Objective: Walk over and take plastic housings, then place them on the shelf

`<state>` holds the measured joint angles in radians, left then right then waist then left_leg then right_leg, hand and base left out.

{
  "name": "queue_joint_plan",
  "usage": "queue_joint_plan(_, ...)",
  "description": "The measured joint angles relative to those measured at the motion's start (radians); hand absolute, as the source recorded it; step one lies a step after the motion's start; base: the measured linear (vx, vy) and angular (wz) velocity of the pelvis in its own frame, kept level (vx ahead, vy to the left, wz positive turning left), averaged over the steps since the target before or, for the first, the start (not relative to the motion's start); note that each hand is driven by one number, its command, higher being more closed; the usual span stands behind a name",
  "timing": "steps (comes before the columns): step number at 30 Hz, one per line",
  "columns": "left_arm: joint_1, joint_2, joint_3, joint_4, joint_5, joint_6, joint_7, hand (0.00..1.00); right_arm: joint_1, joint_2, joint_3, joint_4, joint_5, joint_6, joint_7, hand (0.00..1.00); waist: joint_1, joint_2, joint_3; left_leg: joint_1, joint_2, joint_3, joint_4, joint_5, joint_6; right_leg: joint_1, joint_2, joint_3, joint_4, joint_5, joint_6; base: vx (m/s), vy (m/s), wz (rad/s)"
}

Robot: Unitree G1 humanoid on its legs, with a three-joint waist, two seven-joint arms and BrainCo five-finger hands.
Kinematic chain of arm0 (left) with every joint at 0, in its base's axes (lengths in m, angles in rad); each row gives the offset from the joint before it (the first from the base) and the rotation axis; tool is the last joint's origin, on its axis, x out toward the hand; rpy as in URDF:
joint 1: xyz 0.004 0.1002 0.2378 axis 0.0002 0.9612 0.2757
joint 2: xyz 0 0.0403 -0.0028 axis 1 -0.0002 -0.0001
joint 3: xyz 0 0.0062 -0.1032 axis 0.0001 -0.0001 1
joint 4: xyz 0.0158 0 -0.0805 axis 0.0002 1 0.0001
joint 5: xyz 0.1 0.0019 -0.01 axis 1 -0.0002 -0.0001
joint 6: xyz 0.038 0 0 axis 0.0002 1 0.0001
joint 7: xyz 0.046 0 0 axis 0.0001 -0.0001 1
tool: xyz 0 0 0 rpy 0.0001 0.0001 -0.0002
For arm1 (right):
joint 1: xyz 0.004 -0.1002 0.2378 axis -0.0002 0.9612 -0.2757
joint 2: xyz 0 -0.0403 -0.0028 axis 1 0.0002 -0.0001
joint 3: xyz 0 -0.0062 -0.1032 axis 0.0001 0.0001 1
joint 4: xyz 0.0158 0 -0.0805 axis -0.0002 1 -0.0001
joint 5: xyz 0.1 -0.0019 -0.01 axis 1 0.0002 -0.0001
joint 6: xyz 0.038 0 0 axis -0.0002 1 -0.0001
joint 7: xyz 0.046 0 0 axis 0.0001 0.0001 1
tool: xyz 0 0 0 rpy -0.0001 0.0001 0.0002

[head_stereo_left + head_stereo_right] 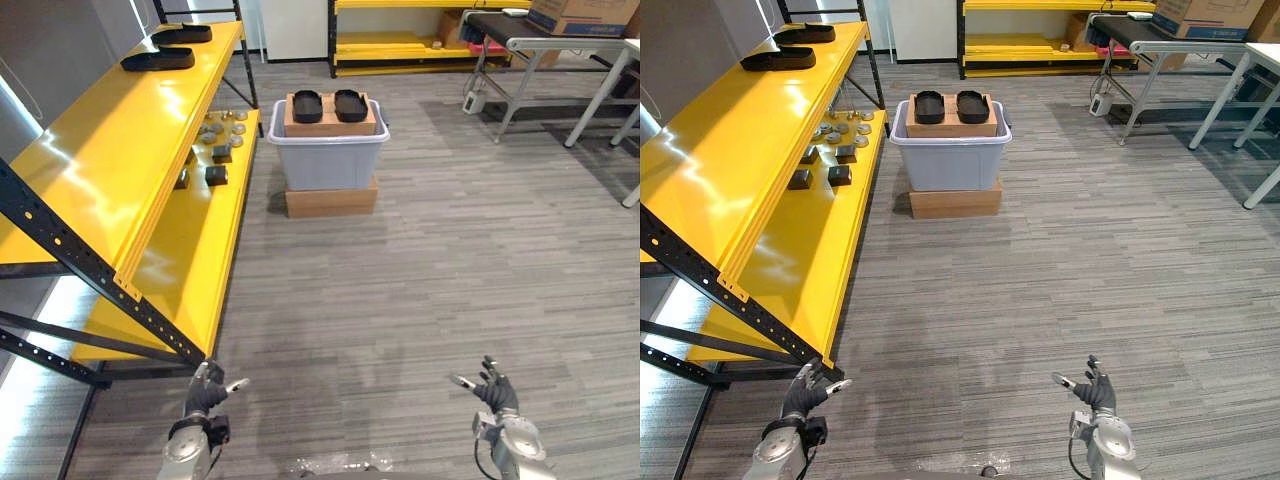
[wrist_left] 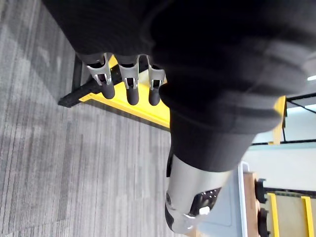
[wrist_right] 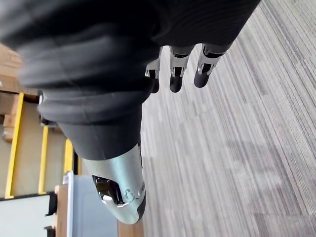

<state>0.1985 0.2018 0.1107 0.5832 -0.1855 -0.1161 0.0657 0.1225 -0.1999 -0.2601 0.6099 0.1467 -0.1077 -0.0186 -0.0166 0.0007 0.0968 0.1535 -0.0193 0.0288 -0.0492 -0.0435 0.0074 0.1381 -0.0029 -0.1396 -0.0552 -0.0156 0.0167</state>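
The top shelf (image 1: 100, 170) is hiding much of the lower shelf (image 1: 190, 270), whose parts (image 1: 222, 128) at the far end are showing too small to identify.

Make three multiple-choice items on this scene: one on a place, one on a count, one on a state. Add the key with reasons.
1. Where does the pair of black housings away from the yellow shelf lie?
A. on the floor
B. on a cardboard box in the grey bin
C. on a table

2. How many black housings lie on the shelf's top board?
A. none
B. two
C. five

3. What state are the left hand and the right hand in?
A. shut on a housing
B. shut, empty
C. open, empty

Key:
1 B: the pair rests on the box that sits in the bin.
2 B: two top-board housings lie near its far end.
3 C: both hands are relaxed low over the floor with nothing in them.
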Motion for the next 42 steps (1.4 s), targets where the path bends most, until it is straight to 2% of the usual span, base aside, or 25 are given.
queue_joint_plan(24,0.018,-0.031,0.001,0.015,-0.020,0.003,0.001,0.00,0.010,-0.001,0.005,0.045,0.010,0.007,0.002,0.00,0.001,-0.001,-0.007,-0.044,-0.001,0.003,-0.019,0.002,0.005,-0.042,0.001,-0.019,-0.020,0.001,-0.003,0.00,-0.002,0.00)
queue_joint_plan(26,0.018,-0.032,0.003,0.007,-0.029,0.002,0.001,0.00,-0.003,0.000,0.004,0.045,0.010,0.007,0.001,0.00,0.002,-0.001,-0.007,-0.065,-0.001,0.011,0.009,-0.017,0.003,-0.054,0.000,-0.013,-0.014,0.000,-0.001,0.02,0.015,-0.13)
queue_joint_plan(28,0.019,-0.035,0.013,-0.011,-0.040,0.002,0.003,0.00,-0.030,0.000,0.004,0.045,0.011,0.006,-0.001,0.00,0.009,0.004,-0.004,-0.113,0.003,0.043,0.099,-0.073,0.011,-0.074,0.000,0.015,-0.006,-0.005,0.005,0.02,0.015,-0.36)
queue_joint_plan(31,0.018,-0.047,0.016,-0.031,-0.042,0.001,0.004,0.00,-0.063,-0.007,0.001,0.044,0.012,0.006,-0.005,0.00,0.025,0.032,0.005,-0.176,0.013,0.070,0.195,-0.138,0.027,-0.140,0.000,0.041,0.074,-0.046,0.015,0.01,0.030,-0.39)
queue_joint_plan(33,0.022,-0.058,0.023,-0.062,-0.051,-0.001,0.005,0.00,-0.077,-0.004,0.003,0.049,0.012,0.007,-0.006,0.00,0.033,0.046,0.008,-0.228,0.013,0.101,0.271,-0.203,0.046,-0.258,-0.017,0.064,0.278,-0.148,0.050,0.02,0.084,-0.38)
queue_joint_plan(34,0.021,-0.059,0.026,-0.063,-0.057,-0.002,0.005,0.00,-0.077,-0.003,0.003,0.051,0.012,0.007,-0.006,0.00,0.033,0.044,0.011,-0.227,0.008,0.104,0.277,-0.216,0.055,-0.290,-0.026,0.060,0.352,-0.168,0.053,0.05,0.101,-0.24)
queue_joint_plan(35,0.021,-0.061,0.029,-0.063,-0.066,-0.002,0.009,0.00,-0.078,-0.003,0.003,0.052,0.012,0.009,-0.006,0.00,0.033,0.045,0.020,-0.212,0.000,0.108,0.279,-0.233,0.062,-0.360,-0.047,0.050,0.525,-0.188,0.054,0.15,0.116,-0.06)
queue_joint_plan(36,0.018,-0.058,0.029,-0.063,-0.077,-0.003,0.012,0.00,-0.075,-0.002,0.004,0.051,0.011,0.009,-0.007,0.00,0.028,0.047,0.035,-0.169,-0.008,0.099,0.277,-0.246,0.082,-0.439,-0.076,0.022,0.724,-0.179,0.045,0.19,0.096,0.01)
queue_joint_plan(37,0.018,-0.056,0.029,-0.062,-0.079,-0.003,0.017,0.00,-0.067,-0.002,0.004,0.051,0.011,0.010,-0.007,0.00,0.026,0.038,0.045,-0.135,-0.014,0.095,0.273,-0.254,0.090,-0.470,-0.095,-0.002,0.811,-0.204,0.034,0.29,0.076,0.09)
queue_joint_plan(39,0.018,-0.053,0.029,-0.062,-0.079,-0.003,0.028,0.00,-0.055,-0.003,0.005,0.051,0.011,0.011,-0.007,0.00,0.029,0.044,0.054,-0.080,-0.015,0.082,0.263,-0.280,0.087,-0.512,-0.112,-0.055,0.808,-0.239,0.019,0.34,0.061,0.08)
queue_joint_plan(40,0.011,-0.049,0.029,-0.061,-0.080,-0.004,0.028,0.00,-0.058,-0.005,0.008,0.049,0.011,0.011,-0.006,0.00,0.022,0.038,0.056,-0.048,-0.007,0.070,0.246,-0.285,0.083,-0.545,-0.103,-0.074,0.737,-0.236,0.020,0.42,0.029,0.35)
queue_joint_plan(42,-0.011,-0.053,0.029,-0.061,-0.080,-0.004,0.029,0.00,-0.069,-0.019,0.016,0.049,0.011,0.010,-0.004,0.00,-0.002,0.059,0.078,0.007,0.032,0.042,0.204,-0.289,0.072,-0.584,-0.057,-0.076,0.572,-0.195,0.018,0.54,-0.033,0.58)
